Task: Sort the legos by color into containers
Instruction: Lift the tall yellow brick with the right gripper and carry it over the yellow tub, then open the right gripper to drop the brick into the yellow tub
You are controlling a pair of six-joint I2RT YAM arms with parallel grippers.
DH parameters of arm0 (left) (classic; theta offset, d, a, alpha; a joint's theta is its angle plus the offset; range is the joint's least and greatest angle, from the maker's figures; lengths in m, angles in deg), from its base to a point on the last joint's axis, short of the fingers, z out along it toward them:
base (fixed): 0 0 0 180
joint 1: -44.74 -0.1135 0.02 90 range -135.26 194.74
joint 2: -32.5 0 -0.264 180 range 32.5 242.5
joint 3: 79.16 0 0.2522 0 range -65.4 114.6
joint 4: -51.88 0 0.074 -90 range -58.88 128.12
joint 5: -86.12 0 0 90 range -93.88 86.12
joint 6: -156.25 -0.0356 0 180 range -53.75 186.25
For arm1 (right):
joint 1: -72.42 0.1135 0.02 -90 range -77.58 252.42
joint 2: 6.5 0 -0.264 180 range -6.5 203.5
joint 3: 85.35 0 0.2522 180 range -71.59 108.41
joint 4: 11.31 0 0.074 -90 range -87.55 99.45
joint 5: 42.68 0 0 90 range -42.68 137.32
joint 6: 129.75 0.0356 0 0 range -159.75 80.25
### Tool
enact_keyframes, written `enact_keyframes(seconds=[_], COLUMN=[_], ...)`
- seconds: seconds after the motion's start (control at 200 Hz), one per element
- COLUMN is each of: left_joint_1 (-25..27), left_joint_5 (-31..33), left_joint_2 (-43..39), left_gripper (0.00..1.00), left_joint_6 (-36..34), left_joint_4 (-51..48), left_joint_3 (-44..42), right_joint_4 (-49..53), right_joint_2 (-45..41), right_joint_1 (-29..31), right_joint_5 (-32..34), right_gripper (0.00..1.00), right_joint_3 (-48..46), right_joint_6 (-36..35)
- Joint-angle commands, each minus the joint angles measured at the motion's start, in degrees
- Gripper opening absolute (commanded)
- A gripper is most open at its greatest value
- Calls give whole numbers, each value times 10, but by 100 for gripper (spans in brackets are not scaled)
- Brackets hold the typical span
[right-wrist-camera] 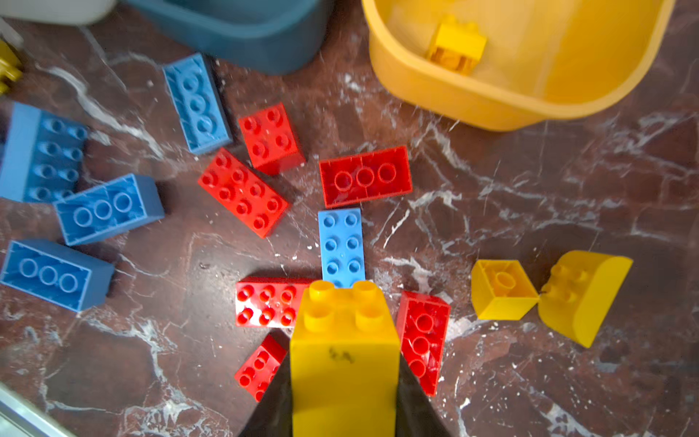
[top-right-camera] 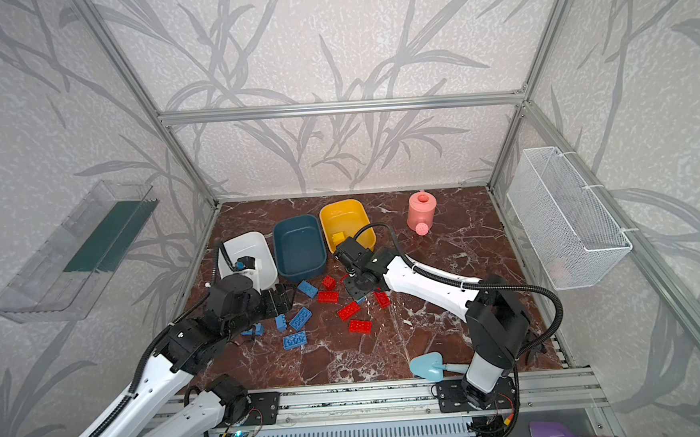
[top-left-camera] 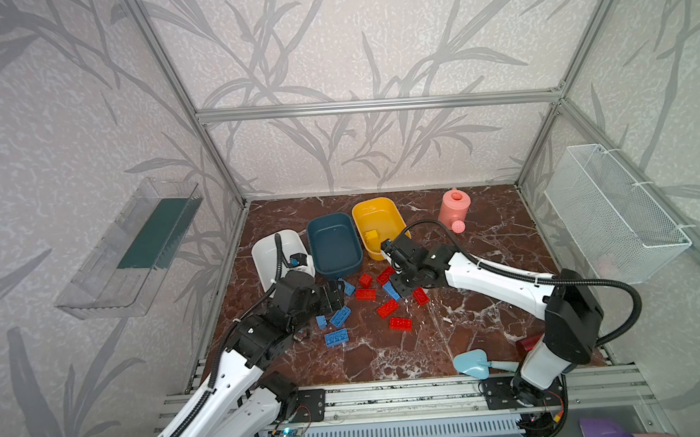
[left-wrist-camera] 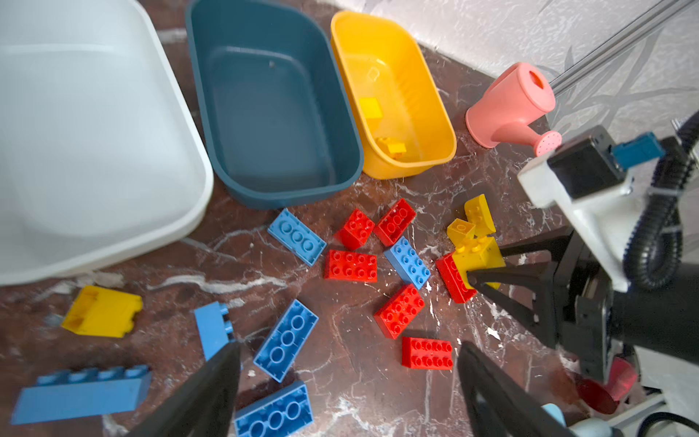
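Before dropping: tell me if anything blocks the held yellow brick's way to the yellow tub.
Nothing visible does: only a red brick and a blue brick lie flat between the yellow brick and the yellow tub.

Legos point(right-wrist-camera: 242, 191): glossy smooth plastic. Yellow tub point(left-wrist-camera: 401, 170): smooth plastic. Tabletop point(top-left-camera: 470, 303): polished marble-look, veined. Basket point(top-left-camera: 614, 211): white wire mesh.

Lab robot cell, aluminium frame point(top-left-camera: 374, 105), wallpapered panels point(top-left-camera: 370, 39)

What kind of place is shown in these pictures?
Probably a robot test booth: a metal frame holds wallpapered panels, two arms are bolted to a front rail, and toy bricks lie on the tabletop.
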Motion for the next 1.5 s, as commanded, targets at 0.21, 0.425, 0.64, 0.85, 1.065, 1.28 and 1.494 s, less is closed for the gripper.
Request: enact_keyframes(seconds=[0.21, 0.425, 0.64, 0.85, 1.065, 1.28, 1.494], left_joint_1=[1, 1, 0, 0, -5, -7, -18], left_joint_5=[125, 132, 150, 152, 161, 169, 158], left_joint_2=[-29, -29, -12, -2, 12, 13, 23], left_gripper=[99, 99, 99, 99, 99, 99, 99], left_joint_6=[-82, -91, -89, -70, -66, -65, -72], left_joint_4=[-93, -73, -76, -87, -93, -100, -99], left_joint_3=[52, 1, -7, -6, -2, 0, 2], right_joint_4=[-18, -28, 1, 23, 105, 129, 113], right_joint_2=[16, 89, 204, 315, 422, 466, 452], right_joint_1=[-50, -90, -109, -145, -166, -172, -172], right_joint_5=[-36, -74, -94, -127, -139, -147, -144], right_gripper=[25, 25, 25, 26, 27, 42, 66], right_joint_3=[84, 166, 298, 414, 553, 619, 621], right_joint_6=[-30, -53, -67, -58, -67, -73, -81])
